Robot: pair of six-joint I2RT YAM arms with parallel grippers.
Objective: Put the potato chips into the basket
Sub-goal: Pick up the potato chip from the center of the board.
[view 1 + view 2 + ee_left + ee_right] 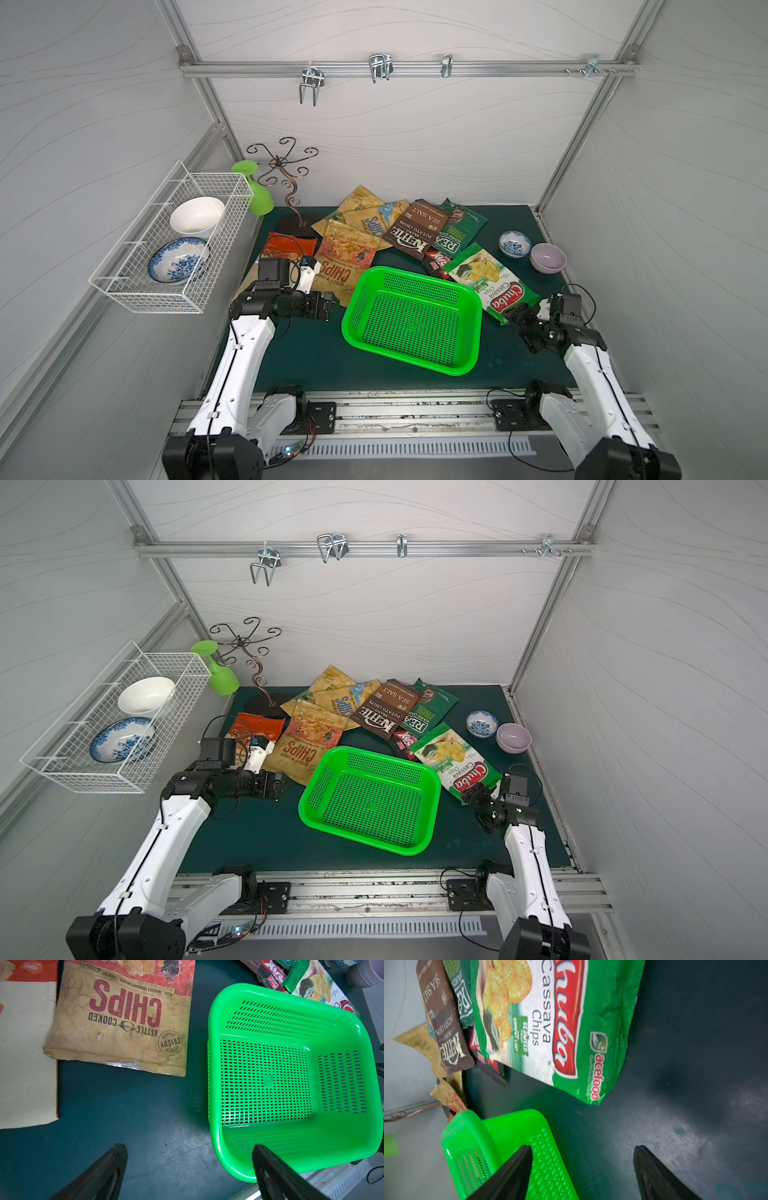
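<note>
The potato chips lie in a pile behind the empty green basket point(415, 322) point(266, 1080): a tan CHIPS bag point(345, 266) point(124, 1016), an orange bag point(286, 247), a brown Kettle bag point(415, 230), a dark green bag point(463, 228), a Krax bag point(436, 264) and a green-white Chuba bag point(490, 282) point(550, 1022). My left gripper point(328, 305) point(188, 1147) hovers open just left of the basket, below the tan bag. My right gripper point(517, 316) point(582, 1148) is open over the mat at the Chuba bag's near corner, beside the basket's right wall point(512, 1126). Neither holds anything.
A white wire rack point(166, 249) holding two bowls hangs on the left wall. A green goblet point(253, 191) and a curly metal stand point(286, 183) are at the back left. A blue-patterned bowl point(514, 243) and a lilac bowl point(547, 257) sit at the right.
</note>
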